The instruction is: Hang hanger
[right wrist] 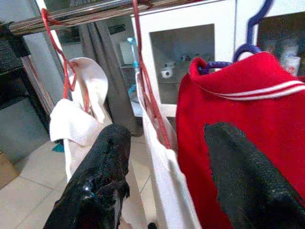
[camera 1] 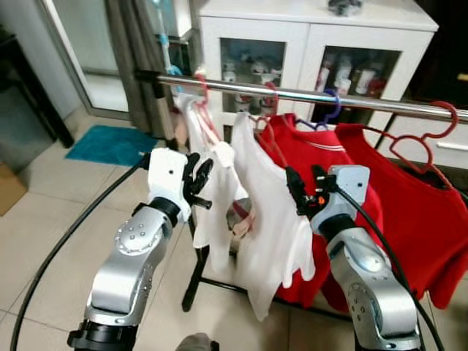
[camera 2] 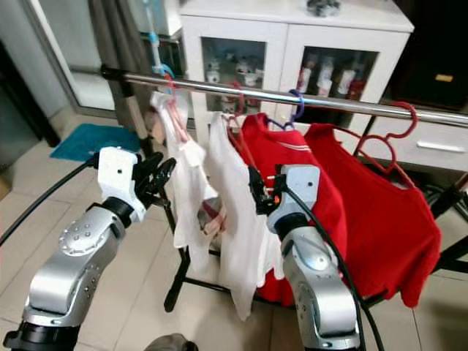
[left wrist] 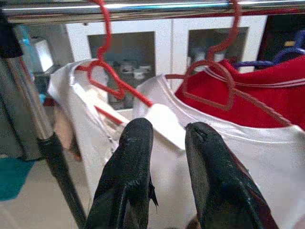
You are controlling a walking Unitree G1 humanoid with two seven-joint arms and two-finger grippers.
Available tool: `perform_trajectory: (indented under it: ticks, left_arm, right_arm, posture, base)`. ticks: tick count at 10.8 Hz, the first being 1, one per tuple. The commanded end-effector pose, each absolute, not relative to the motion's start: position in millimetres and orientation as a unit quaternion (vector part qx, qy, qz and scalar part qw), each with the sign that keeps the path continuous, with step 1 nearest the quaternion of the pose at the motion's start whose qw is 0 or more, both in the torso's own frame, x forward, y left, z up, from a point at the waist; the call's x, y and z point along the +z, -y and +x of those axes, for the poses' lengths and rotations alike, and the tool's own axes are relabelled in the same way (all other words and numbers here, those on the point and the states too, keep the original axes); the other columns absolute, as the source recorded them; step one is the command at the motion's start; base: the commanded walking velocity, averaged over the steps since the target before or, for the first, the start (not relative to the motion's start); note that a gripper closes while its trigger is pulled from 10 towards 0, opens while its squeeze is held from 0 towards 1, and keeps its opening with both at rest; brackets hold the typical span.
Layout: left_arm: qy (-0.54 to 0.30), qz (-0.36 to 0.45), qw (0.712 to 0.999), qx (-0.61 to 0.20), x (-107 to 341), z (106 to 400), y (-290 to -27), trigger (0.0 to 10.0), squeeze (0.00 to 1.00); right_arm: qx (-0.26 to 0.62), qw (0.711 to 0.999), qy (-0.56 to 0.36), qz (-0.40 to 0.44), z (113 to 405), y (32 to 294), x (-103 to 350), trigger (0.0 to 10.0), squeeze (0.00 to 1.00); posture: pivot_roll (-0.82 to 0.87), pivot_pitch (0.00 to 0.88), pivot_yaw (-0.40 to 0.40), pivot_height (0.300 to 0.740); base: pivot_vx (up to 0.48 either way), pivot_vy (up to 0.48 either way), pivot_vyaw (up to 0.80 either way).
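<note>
**Hangers on rail, both pincers empty and off the clothes**

Looks like the tail end of the hang step, or a check after it. Left pincer (camera 1: 197,179) raised just beside the small white garment (camera 1: 212,205), fingers a narrow gap apart, gripping nothing. Right pincer (camera 1: 307,191) raised in front of the white shirt (camera 1: 270,219), fingers spread wide, also empty; wrist view looks between the white shirt and the red shirt (right wrist: 238,138).

Red hanger (left wrist: 107,71) of the small white garment hooked over the chrome rail (camera 1: 292,93); second red hanger (left wrist: 214,81) carrying the white shirt hooked on too. Further along: purple hanger (camera 1: 330,110) with the red shirt, then another red hanger (camera 1: 424,142) with a second red shirt (camera 1: 424,212).

Next move, judged: no hanger left in hand, so back both arms clear without snagging cloth, or fetch another hanger if more remain. Risk: fingers catching the white shirt's hem on retreat.

Floor: pale tiles (camera 1: 44,219), teal mat (camera 1: 110,144) near a glass door. White cabinet (camera 1: 307,36) with glass fronts behind the rail. Black cables trailing from both arms.
</note>
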State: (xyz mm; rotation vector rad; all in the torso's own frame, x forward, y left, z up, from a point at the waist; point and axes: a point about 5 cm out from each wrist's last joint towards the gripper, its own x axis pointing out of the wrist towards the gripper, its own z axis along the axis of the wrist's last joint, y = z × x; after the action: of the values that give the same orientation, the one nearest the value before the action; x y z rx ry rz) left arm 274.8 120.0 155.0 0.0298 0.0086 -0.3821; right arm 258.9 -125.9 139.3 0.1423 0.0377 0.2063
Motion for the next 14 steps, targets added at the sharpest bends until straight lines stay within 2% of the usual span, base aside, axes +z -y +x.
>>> perform_trajectory:
  ticks: [1,3,6,14]
  left_arm:
    - [-0.001,0.015,0.98,-0.199,157,273,-116,10.0,0.0]
    - [0.004,0.024,0.979,-0.201,159,275,-116,10.0,0.0]
    - [0.004,0.027,0.979,-0.201,157,275,-115,10.0,0.0]
    - [-0.005,0.016,0.982,-0.189,153,278,-120,10.0,0.0]
  right_arm:
    - [0.092,0.993,-0.02,0.072,259,130,139,10.0,0.0]
    - [0.094,0.994,-0.012,0.062,260,130,141,10.0,0.0]
    - [0.081,0.995,-0.034,0.049,261,132,132,10.0,0.0]
    - [0.075,0.995,-0.04,0.05,261,135,128,10.0,0.0]
  posture:
    - [0.12,0.026,0.045,0.74]
    - [0.12,0.019,0.044,0.74]
    - [0.12,0.01,0.045,0.74]
    - [0.12,0.011,0.051,0.74]
  base:
    - [0.0,0.0,0.0]
    - [0.0,0.0,0.0]
    - [0.0,-0.351,0.0]
    - [0.0,0.0,0.0]
